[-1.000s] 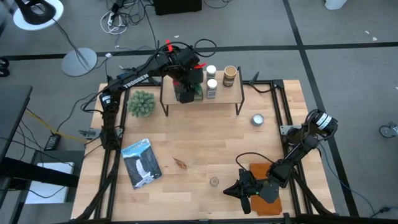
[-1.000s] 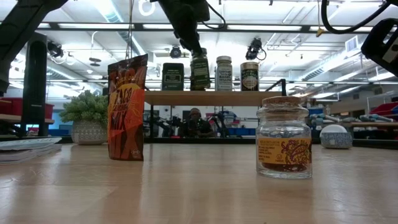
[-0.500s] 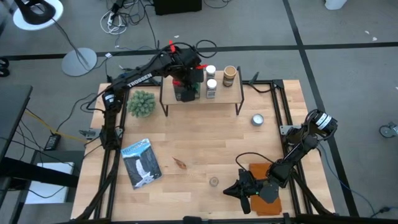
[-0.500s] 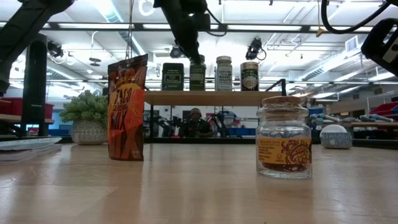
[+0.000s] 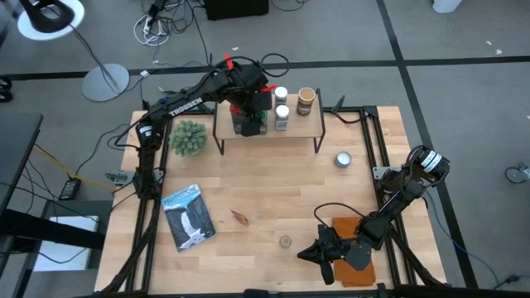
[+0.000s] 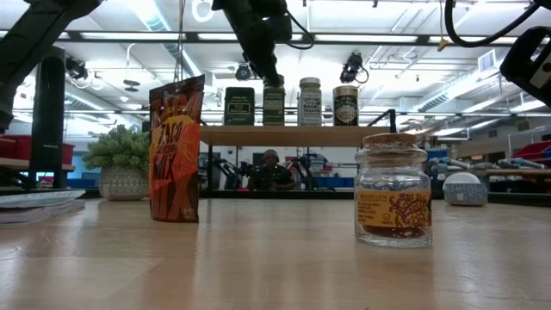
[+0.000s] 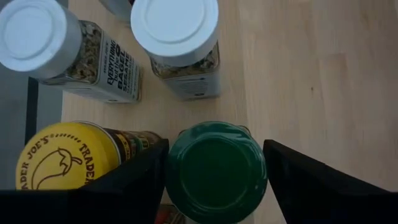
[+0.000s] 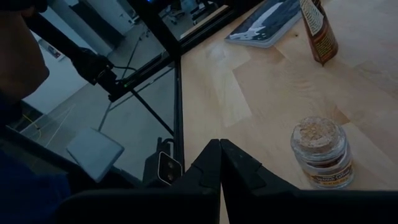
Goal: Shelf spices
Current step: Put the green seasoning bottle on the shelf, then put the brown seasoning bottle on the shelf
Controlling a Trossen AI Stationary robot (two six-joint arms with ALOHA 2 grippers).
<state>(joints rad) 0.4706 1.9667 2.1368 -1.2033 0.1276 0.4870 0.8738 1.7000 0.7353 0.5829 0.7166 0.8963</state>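
The shelf (image 5: 294, 128) stands at the table's far side with several spices on its top. My left gripper (image 7: 216, 177) is over the shelf's left part, part open around a green-lidded jar (image 6: 274, 103). That jar stands upright between a dark tin (image 6: 238, 105) and a white-lidded jar (image 6: 309, 102). A yellow-lidded tin (image 7: 65, 163) sits beside it. A cork-topped jar (image 5: 285, 242) and an orange pouch (image 6: 176, 151) stand on the table's near half. My right gripper (image 5: 305, 252) is shut near the table's near edge, close to the cork-topped jar (image 8: 321, 152). My left gripper comes from above, pointing down, with one finger (image 7: 134, 186) on each side of the jar's green lid (image 7: 216, 168), at the lid's rim. The jar stands upright with its base on the shelf top.
A fuzzy green plant (image 5: 189, 137) sits left of the shelf, a round silvery tin (image 5: 343, 159) to its right front, and a magazine (image 5: 189, 217) at near left. An orange-brown flat thing (image 5: 361, 271) lies under my right arm. Bare wood spans the table's middle.
My left gripper has moved down a little over the shelf. The green-lidded jar, held tilted just above the shelf top a second ago, now stands upright on it beside the dark tin.
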